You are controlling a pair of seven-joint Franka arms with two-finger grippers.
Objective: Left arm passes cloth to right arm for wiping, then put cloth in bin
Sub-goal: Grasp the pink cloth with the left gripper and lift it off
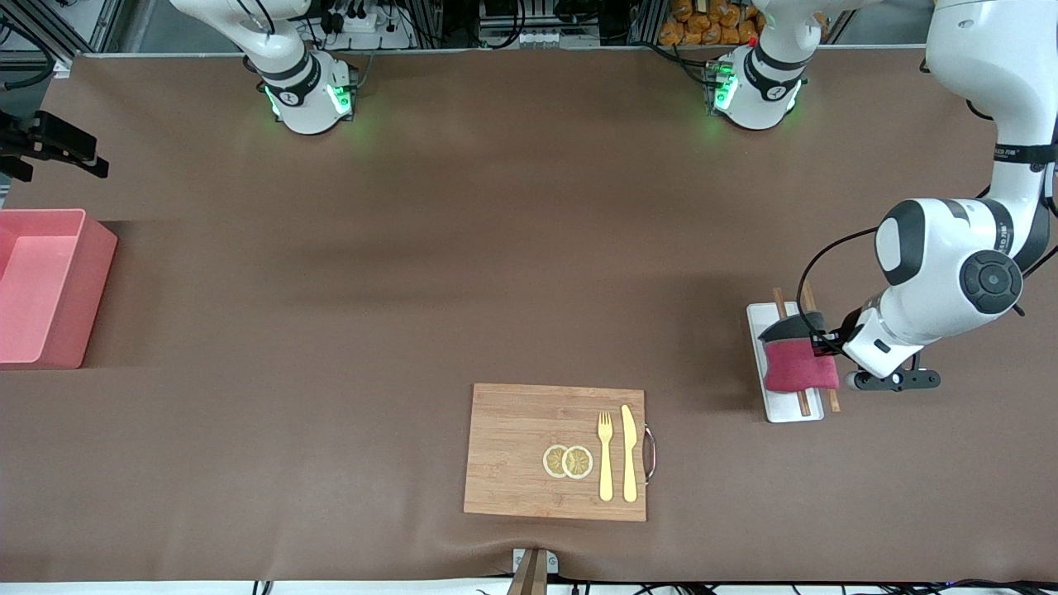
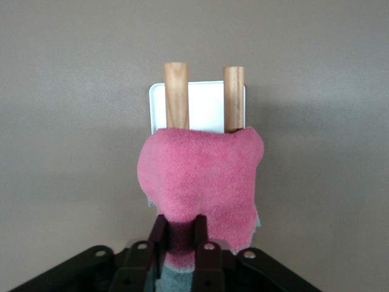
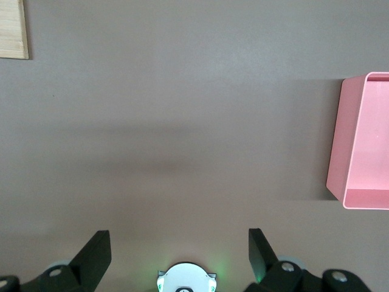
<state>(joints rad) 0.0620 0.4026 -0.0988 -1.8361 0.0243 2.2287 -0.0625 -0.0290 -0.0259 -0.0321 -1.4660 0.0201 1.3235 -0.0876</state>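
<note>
The cloth [image 1: 798,364] is a small folded crimson piece with a dark grey side, and it will likely handle as something light, soft and floppy: it sags wherever it is not pinched, so a grip on a bunched edge should hold better than one on a single thin layer.

Largest first, the brown table [image 1: 413,273] carries everything. The pink bin [image 1: 41,285] sits at the right arm's end of it, well apart from the cloth. A wooden board [image 1: 555,451] with a fork, a knife and two lemon slices lies nearer the front camera. The white tray [image 1: 781,405] with two chopsticks [image 2: 177,97] lies at the left arm's end.

The left claw [image 2: 180,240] is pressed together on one edge of the cloth, which drapes over the tray and across the chopsticks; whether it rests on them or hangs just clear I cannot tell. For the pass, the free hanging end looks the best place to grasp.

The right claw [image 3: 180,255] waits spread wide over bare table, holding nothing.
</note>
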